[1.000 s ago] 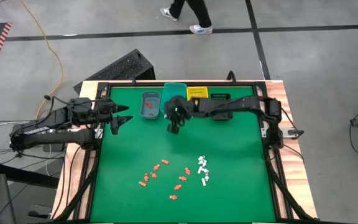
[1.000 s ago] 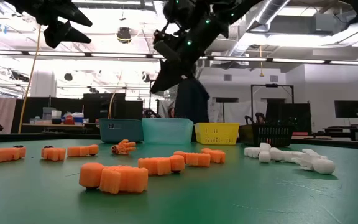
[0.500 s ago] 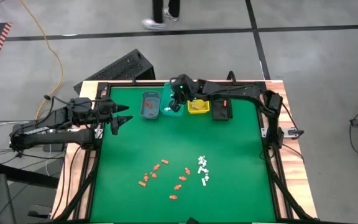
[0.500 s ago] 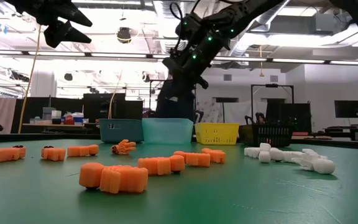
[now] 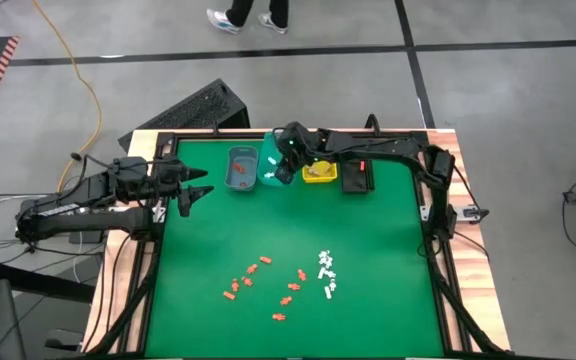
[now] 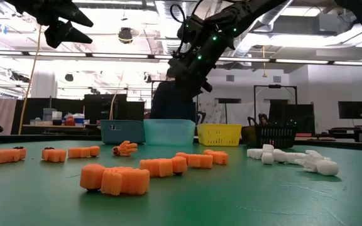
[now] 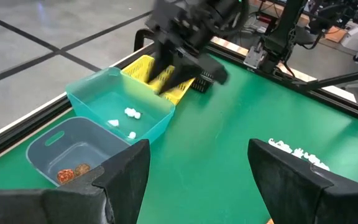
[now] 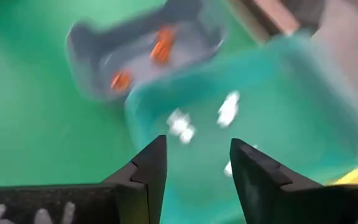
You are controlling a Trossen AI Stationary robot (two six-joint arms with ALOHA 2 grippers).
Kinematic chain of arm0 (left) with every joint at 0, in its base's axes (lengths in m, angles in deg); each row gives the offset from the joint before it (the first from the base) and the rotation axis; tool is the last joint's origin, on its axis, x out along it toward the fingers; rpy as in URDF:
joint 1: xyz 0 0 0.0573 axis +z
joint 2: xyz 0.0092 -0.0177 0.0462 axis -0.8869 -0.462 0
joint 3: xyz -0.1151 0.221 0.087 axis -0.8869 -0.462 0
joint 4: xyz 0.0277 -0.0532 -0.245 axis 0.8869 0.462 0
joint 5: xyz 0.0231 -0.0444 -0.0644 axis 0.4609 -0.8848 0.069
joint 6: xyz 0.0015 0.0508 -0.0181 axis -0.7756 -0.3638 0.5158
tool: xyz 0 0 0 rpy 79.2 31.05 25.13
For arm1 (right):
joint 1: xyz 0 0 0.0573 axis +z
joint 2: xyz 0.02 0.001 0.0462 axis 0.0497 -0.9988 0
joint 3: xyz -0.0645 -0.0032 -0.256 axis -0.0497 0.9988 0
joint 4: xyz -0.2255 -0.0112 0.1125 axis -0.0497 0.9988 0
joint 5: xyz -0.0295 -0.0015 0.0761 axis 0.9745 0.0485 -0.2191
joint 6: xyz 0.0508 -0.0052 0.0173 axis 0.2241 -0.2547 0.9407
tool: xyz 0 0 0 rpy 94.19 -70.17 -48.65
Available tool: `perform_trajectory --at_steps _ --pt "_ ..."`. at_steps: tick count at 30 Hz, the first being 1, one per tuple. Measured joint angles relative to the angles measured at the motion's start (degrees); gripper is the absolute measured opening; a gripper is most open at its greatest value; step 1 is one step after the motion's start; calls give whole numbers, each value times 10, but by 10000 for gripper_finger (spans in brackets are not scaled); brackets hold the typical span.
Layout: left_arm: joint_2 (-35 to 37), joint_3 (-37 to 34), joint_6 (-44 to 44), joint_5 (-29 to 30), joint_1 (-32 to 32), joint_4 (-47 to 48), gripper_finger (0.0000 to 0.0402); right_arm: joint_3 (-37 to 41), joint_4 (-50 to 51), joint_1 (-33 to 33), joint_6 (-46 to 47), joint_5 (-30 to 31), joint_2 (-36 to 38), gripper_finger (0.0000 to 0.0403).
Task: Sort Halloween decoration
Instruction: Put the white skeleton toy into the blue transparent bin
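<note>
Orange decoration pieces (image 5: 263, 285) and white ones (image 5: 328, 275) lie scattered on the near half of the green table. My right gripper (image 5: 282, 174) hangs open over the teal bin (image 5: 271, 160) at the far edge, nothing between its fingers (image 8: 197, 165). A few white pieces (image 8: 229, 107) lie in that bin. Orange pieces (image 8: 162, 45) lie in the blue-grey bin (image 5: 241, 168) beside it. My left gripper (image 5: 200, 192) waits open above the table's left side, its fingers empty (image 7: 197, 168).
A yellow bin (image 5: 318, 172) and a black bin (image 5: 355, 175) stand to the right of the teal one along the far edge. A black frame (image 5: 433, 250) runs round the table. A person walks on the floor beyond the far edge (image 5: 248, 15).
My right gripper has gone from just in front of the bins toward the far edge, to a place over the teal bin, rolling a little. There it has opened. The left arm and the pieces on the table have kept still.
</note>
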Motion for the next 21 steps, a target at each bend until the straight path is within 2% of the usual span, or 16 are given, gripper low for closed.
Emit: perform_trajectory --at_steps 4,8,12,16,19,21 --pt "0 0 3 0 0 1 261 0 122 32 -10 -57 8 166" --pt "0 0 3 0 0 2 261 0 245 83 -19 -72 9 158" --pt "0 0 3 0 0 2 261 0 324 149 -38 -84 9 156" --pt "0 0 3 0 0 2 261 28 325 214 -60 -88 22 156" --pt "0 0 4 0 0 2 261 76 284 249 -67 -84 57 155" --pt "0 0 3 0 0 2 261 112 246 264 -67 -58 85 154"
